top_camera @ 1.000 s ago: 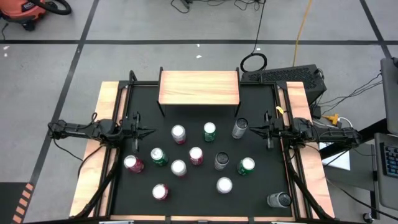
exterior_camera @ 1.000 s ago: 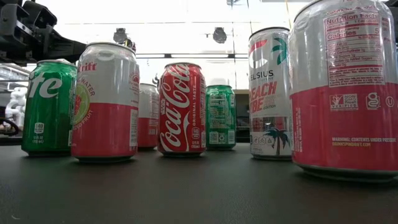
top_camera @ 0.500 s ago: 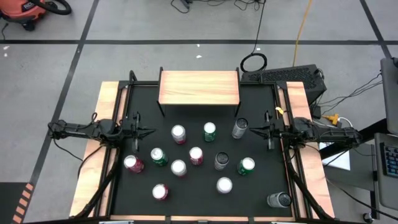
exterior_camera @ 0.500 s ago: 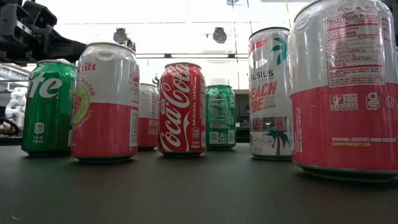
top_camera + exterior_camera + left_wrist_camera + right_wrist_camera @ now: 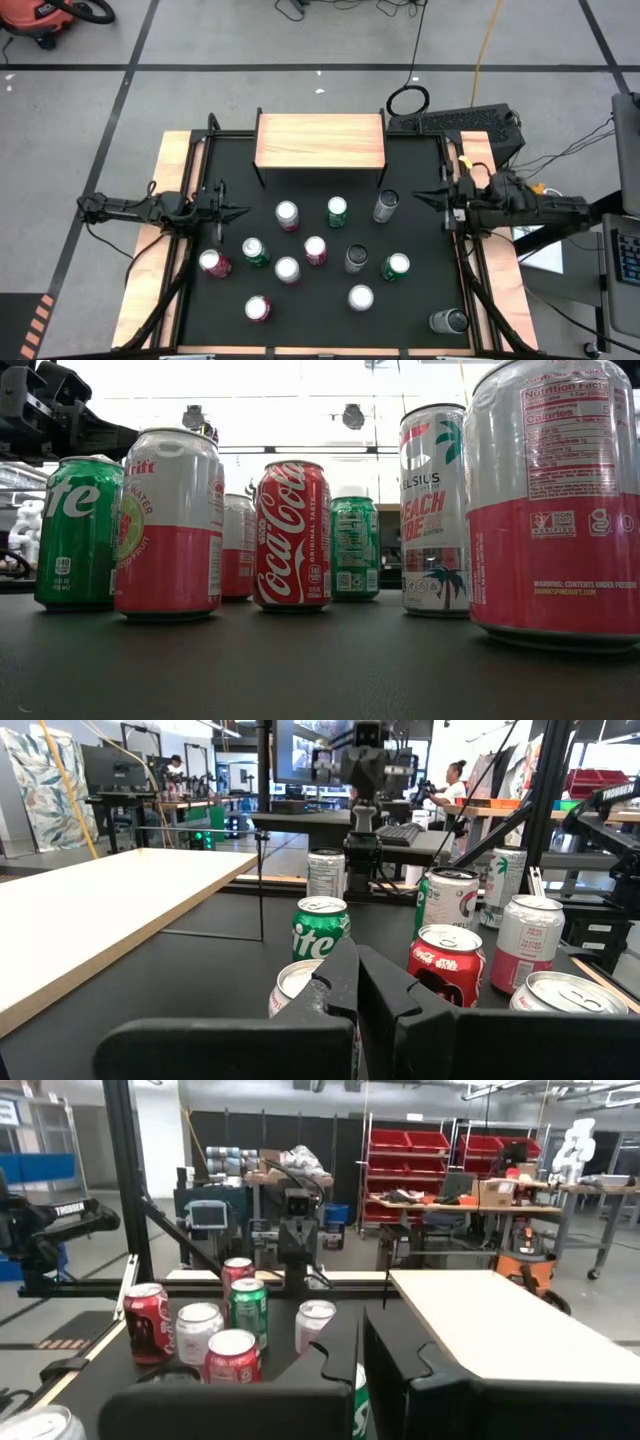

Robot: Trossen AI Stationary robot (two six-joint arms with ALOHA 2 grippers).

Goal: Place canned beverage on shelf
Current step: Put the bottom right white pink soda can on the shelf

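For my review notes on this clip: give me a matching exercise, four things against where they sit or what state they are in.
Things:
1. shelf
2. left gripper
3. right gripper
4. Coca-Cola can

Places or states:
A. shut, at the table's right edge
B. upright among other cans on the black mat
C. shut, at the table's left side, near the cans
D. at the table's far edge, no can on it

Pairs: 1-D, 2-C, 3-A, 4-B

Left arm low, right arm raised (jaws shut)
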